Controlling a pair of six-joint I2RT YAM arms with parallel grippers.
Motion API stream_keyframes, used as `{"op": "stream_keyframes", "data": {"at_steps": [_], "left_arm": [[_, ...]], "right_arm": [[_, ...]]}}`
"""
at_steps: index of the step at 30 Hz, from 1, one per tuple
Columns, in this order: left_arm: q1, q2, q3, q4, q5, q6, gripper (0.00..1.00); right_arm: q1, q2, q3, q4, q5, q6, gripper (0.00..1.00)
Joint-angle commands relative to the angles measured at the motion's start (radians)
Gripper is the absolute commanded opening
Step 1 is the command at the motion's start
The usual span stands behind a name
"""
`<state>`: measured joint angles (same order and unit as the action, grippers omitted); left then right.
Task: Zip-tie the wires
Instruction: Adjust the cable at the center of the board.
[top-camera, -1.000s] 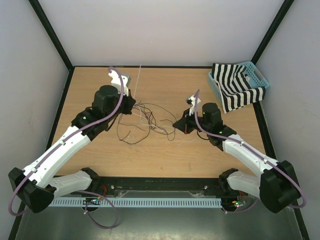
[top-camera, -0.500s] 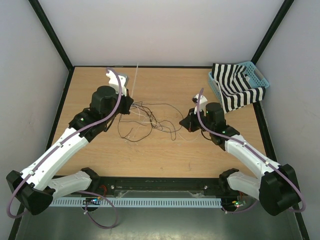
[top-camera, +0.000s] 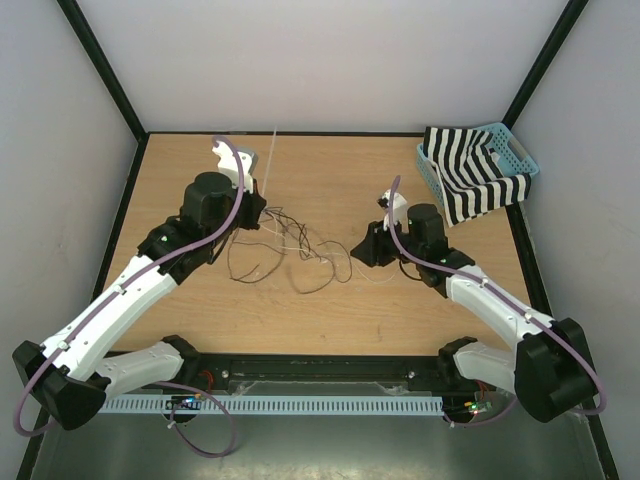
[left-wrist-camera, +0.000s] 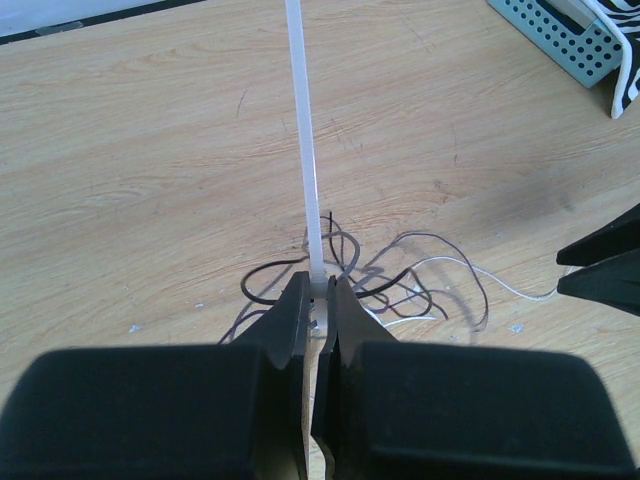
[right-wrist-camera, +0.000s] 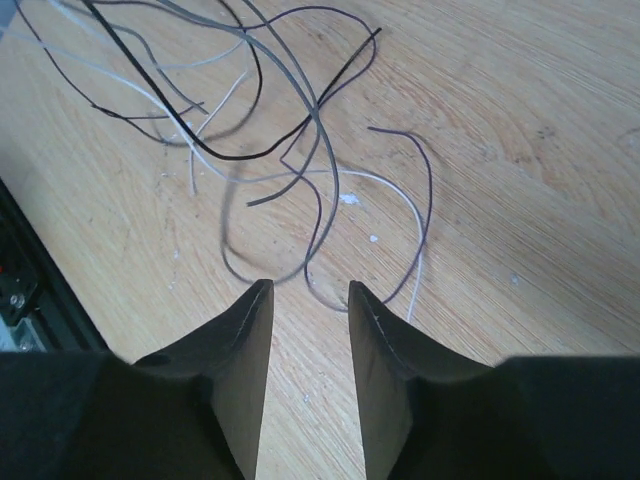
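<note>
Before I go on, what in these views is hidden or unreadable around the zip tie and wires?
- Left wrist view: the zip tie runs off the top edge. Its lower end is buried inside the shut left claw, so whether it circles the wires cannot be told.
- Top view: the strands are too thin to count.
- Right wrist view: some strands are blurred, and the right claw blocks the lower frame.

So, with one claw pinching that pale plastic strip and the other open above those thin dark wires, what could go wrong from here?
The thin dark wires hang in loose loops from the left gripper above the wooden table, and the open right gripper holds none, so a grab might catch only some strands. The left gripper pinches the whitish translucent plastic zip tie near one end only; the long free strip could tilt or slip out.
</note>
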<state>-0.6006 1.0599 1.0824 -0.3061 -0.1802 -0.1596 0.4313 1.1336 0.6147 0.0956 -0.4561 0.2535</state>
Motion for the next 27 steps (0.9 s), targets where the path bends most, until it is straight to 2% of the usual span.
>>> {"op": "stream_keyframes", "data": {"at_steps": [1,5,10,19,27], "left_arm": [[0.005,-0.004,0.036,0.021,0.005,-0.003,0.00],[0.005,-0.003,0.035,0.023,0.012,-0.012,0.00],[0.005,0.005,0.034,0.025,0.024,-0.021,0.00],[0.004,0.005,0.032,0.025,0.033,-0.027,0.00],[0.002,0.012,0.024,0.031,0.038,-0.037,0.00]], "right_arm": [[-0.003,-0.013,0.056,0.054,-0.080,0.010,0.49],[-0.002,-0.017,0.076,0.118,-0.100,0.035,0.52],[0.016,0.022,0.072,0.311,-0.187,0.121,0.51],[0.124,0.173,0.119,0.586,-0.176,0.138,0.48],[0.220,0.273,0.200,0.632,-0.215,0.151,0.45]]}}
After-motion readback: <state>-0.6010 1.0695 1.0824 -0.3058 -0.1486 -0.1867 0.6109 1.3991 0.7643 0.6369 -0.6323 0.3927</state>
